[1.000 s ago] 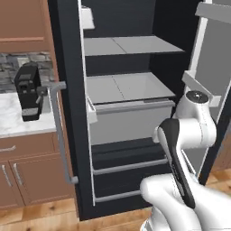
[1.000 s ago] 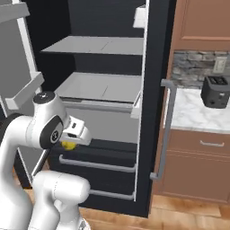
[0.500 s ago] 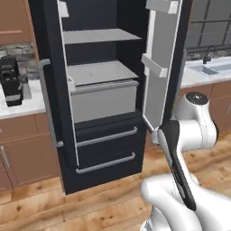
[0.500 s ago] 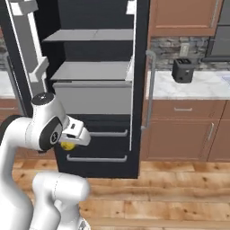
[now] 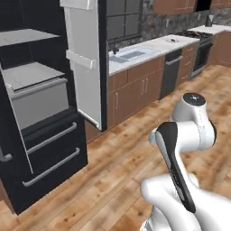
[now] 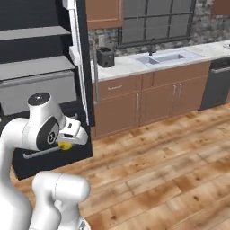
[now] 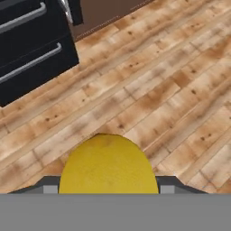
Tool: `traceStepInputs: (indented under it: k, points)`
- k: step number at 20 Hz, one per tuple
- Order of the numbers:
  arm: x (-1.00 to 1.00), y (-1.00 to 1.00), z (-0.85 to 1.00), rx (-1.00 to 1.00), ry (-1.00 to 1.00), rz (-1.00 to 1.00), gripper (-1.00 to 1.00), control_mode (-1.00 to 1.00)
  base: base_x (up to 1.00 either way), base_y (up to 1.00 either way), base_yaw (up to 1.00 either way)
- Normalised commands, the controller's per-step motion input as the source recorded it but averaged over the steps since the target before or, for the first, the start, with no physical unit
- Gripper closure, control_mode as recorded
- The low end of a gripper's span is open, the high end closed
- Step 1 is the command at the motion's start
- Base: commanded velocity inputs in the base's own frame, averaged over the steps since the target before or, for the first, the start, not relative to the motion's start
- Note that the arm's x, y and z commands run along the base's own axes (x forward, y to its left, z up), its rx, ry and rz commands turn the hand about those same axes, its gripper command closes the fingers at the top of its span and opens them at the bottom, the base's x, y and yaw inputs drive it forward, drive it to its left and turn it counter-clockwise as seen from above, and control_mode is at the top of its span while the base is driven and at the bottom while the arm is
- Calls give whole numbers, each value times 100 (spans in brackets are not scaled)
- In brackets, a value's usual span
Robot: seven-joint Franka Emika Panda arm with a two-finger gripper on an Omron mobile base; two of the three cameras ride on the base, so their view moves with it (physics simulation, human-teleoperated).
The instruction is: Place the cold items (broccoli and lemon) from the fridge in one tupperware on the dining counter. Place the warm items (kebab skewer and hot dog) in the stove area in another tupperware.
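A yellow lemon point(image 7: 108, 164) sits between my fingertips, low in the hand view, above the wooden floor. My gripper point(image 6: 67, 143) is shut on the lemon point(image 6: 65, 145), held close to the arm's body at about drawer height. In the left base view the arm point(image 5: 180, 149) is folded at the lower right and hides the hand. The open fridge point(image 5: 36, 113) stands to the left, with bare shelves and grey drawers. The stove point(image 5: 198, 38) lies far off at the right end of the counter. The broccoli, kebab skewer, hot dog and tupperware are out of view.
The fridge door point(image 5: 85, 63) hangs open toward the room. A counter with a sink point(image 6: 164, 57) and a toaster point(image 6: 105, 56) runs along the back wall. A dark dishwasher point(image 6: 215, 83) stands at its right. Wooden floor point(image 6: 170, 157) spreads ahead.
The whole picture has swung as the base turned right: the fridge slid to the left and the sink counter and stove came into sight. The lemon stays in the gripper.
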Motion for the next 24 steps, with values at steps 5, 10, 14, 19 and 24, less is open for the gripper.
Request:
traceStepInputs:
  k: [5,10,14,19,24]
  points:
    - [0,0,0,0,0,0,100,100,-7,0,-93]
    - [0,0,0,0,0,0,100,100,0,0,-100]
    - [0,0,0,0,0,0,100,100,0,-3,-95]
    - [0,0,0,0,0,0,100,100,-1,-72,-67]
    - [0,0,0,0,0,0,100,100,45,-100,-7]
